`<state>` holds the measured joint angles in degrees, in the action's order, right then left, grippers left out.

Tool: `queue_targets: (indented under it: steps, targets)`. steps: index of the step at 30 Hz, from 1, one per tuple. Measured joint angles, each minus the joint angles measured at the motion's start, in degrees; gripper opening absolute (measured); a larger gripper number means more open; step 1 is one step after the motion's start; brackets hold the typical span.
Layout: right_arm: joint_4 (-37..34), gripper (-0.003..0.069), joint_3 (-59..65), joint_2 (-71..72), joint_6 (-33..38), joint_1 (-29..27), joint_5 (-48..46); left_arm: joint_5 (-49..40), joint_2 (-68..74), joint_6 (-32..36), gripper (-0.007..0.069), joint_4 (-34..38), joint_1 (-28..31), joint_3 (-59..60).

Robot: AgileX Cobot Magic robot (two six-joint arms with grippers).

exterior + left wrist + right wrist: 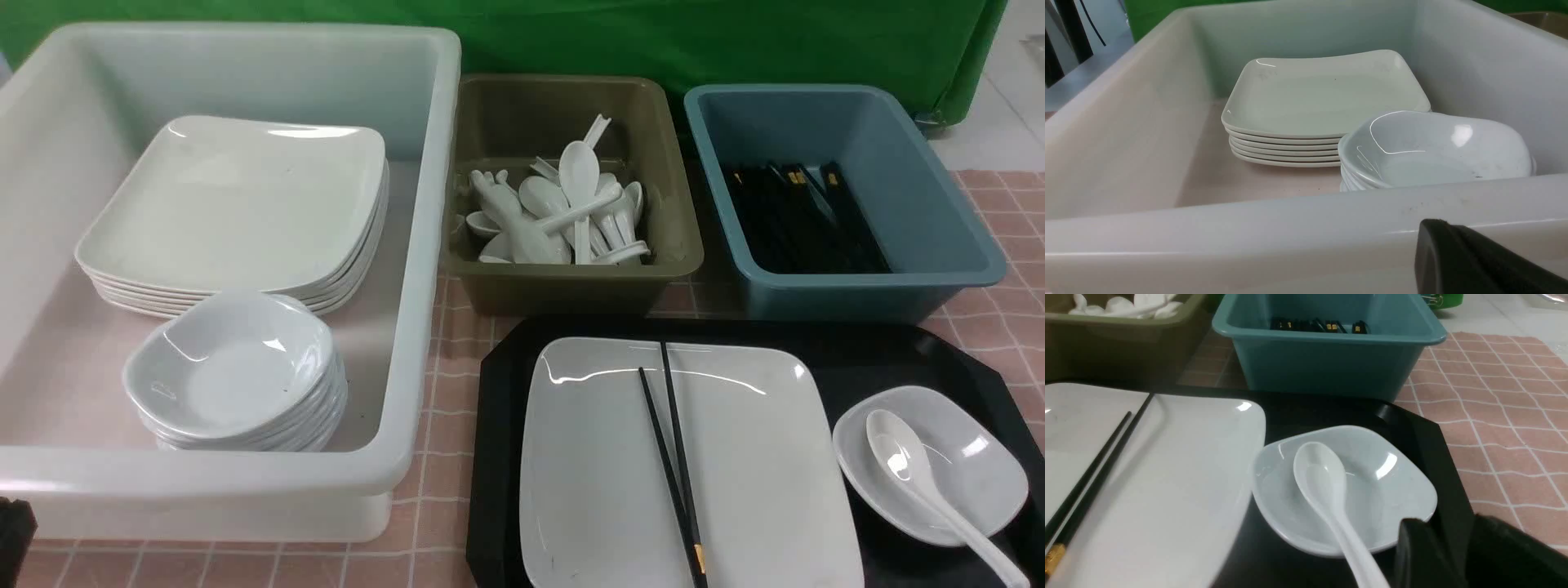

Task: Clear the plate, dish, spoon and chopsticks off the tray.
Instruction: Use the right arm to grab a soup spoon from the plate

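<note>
The white bin occupies the left side of the front view. The black tray lies to its right. Beyond the tray stand the blue bin, containing black chopsticks, and the olive bin, containing white spoons. The white bin holds a stack of plates and, nearer the robot, a stack of dishes.

The plate rests on the tray, left of center. The left gripper is clenched and empty near the white bin's near wall. The right gripper is released, its fingers slightly apart, near the dish. The dish sits on the tray at the plate's right.

The chopsticks lie lengthwise on the plate, gold bands toward the robot. The spoon rests bowl-down-end in the dish, its handle extending over the rim.
</note>
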<state>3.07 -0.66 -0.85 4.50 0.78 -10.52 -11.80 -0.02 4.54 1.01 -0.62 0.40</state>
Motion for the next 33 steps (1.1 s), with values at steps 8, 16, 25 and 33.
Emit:
queue_targets:
  steps: [8,16,25,33]
  targets:
    - [0.0,0.0247,0.0,0.0,0.0,0.0,0.0,0.0,0.0,0.0,0.0005,0.0,0.0,0.0]
    - [0.0,0.0247,0.0,0.0,0.0,0.0,0.0,0.0,0.0,0.07,0.0005,-0.68,0.0,0.0]
    - [0.0,0.0247,0.0,0.0,0.0,0.0,0.0,14.9,0.0,-1.51,0.0005,11.36,0.0,0.0]
    - [-0.12,0.0247,0.0,0.0,-0.17,0.0,0.32,31.67,0.0,-12.22,0.0005,12.07,0.0,0.0]
